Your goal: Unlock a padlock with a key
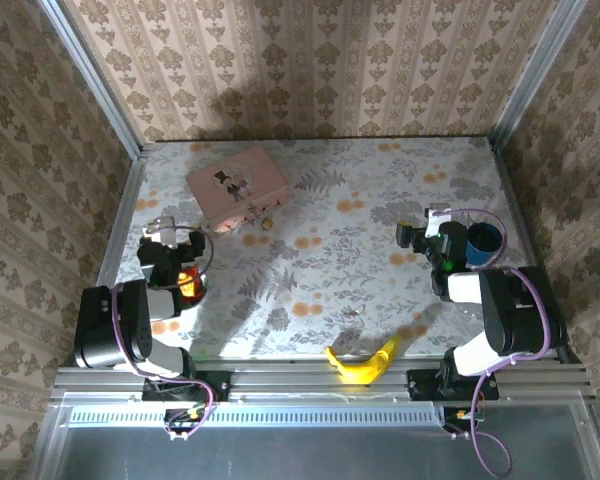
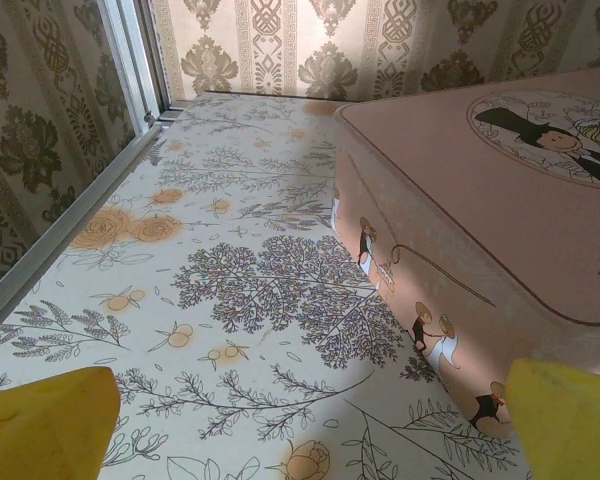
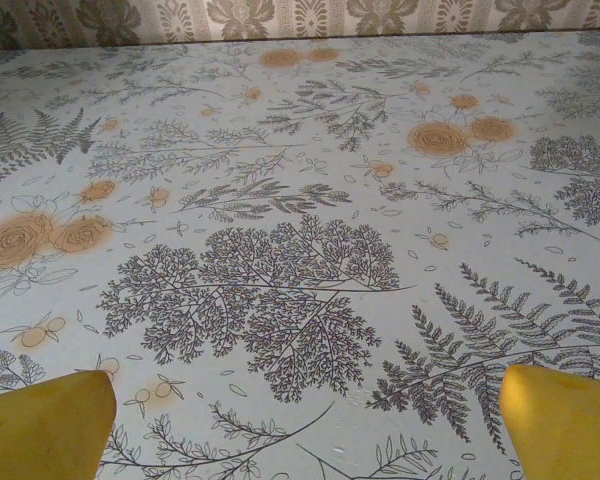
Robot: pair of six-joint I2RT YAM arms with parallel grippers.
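The small brass padlock [image 1: 264, 222] is at the latch in the middle of the pink tin's front side. A tiny grey speck [image 1: 354, 313] near the table's front middle may be the key; it is too small to tell. My left gripper [image 1: 164, 230] hovers open left of and nearer than the tin. In the left wrist view its yellow fingertips [image 2: 42, 425] stand wide apart, with the tin's side [image 2: 450, 250] ahead on the right. Far right, my right gripper [image 1: 420, 236] is open, its yellow fingertips [image 3: 40, 430] over bare cloth.
A yellow banana [image 1: 363, 362] lies at the front edge of the table. A dark blue cup [image 1: 483, 242] stands beside the right arm. A red-orange object [image 1: 187, 283] sits under the left arm. Metal rails [image 2: 60, 235] and patterned walls close in the table.
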